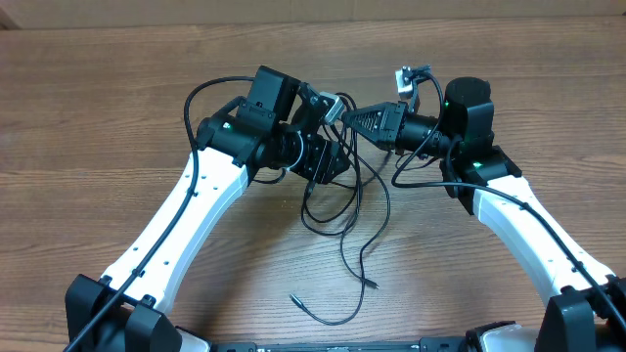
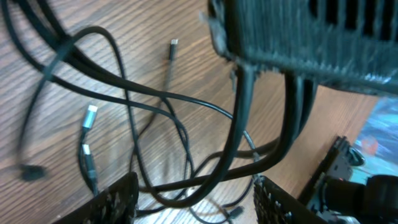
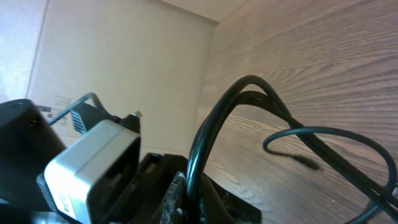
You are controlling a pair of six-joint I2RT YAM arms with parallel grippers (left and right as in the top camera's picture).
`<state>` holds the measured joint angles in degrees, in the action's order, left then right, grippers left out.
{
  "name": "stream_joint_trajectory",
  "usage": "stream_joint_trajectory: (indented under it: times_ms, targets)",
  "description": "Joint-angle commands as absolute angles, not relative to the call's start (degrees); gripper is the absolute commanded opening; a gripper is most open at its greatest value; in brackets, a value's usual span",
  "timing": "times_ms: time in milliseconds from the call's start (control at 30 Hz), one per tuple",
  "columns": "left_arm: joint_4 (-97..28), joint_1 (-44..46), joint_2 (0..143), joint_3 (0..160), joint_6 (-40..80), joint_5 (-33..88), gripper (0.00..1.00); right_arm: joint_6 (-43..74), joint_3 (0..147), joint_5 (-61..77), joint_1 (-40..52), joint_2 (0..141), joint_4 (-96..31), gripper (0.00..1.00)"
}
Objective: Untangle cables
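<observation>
**Over mid-table: one gripper partly open, one clamped on the tangle**

At far left, the left arm rises from the near edge of the table and bends toward the middle. Its left gripper is partly open. In the wrist view the two fingers sit at the bottom corners with a clear gap between them. Several strands run through that gap without being pinched. Whether any strand brushes a finger, I cannot tell.

Moving to the centre, we find the cables: thin black cords, lifted in a bunch between the two grippers and hanging down to the wood. Below the bunch they fan out into loose, crossing loops on the table, just on the near side of the grippers. Two free tails trail on toward the near edge, apart from each other. Small plugs lie flat on the wood, two silver-tipped ones close together left of the hanging strands and another further off.

Over on the right, the right gripper points left, pressed together on the cables. Its own camera shows two thick strands arching up out of the closed fingers, then drooping to the table. Behind it the right arm slopes back to the near right corner.
</observation>
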<state>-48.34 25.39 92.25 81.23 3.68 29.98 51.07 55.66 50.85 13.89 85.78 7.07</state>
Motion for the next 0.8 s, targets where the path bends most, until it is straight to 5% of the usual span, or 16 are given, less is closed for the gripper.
stream_joint_trajectory:
  times_ms: [0,433,500,633,767]
  targets:
    - [-47.4,25.2,93.2,81.4,1.2,37.8,0.59,54.3,55.9,52.4,13.7,85.4,9.7,0.04]
    - [-40.7,29.3,95.9,81.4,1.2,43.0,0.57,54.3,55.9,53.1,13.8,85.4,10.2,0.04]
    - [-40.1,29.8,95.9,81.4,1.2,42.5,0.47,54.2,55.9,53.2,13.8,85.4,10.2,0.04]
    - [-40.6,29.6,95.9,81.4,1.2,41.1,0.04,53.0,55.9,51.9,13.4,85.4,10.1,0.08]
    - [-43.2,29.1,95.8,81.4,1.2,39.9,0.04,48.2,55.9,47.4,12.1,85.4,8.5,0.19]
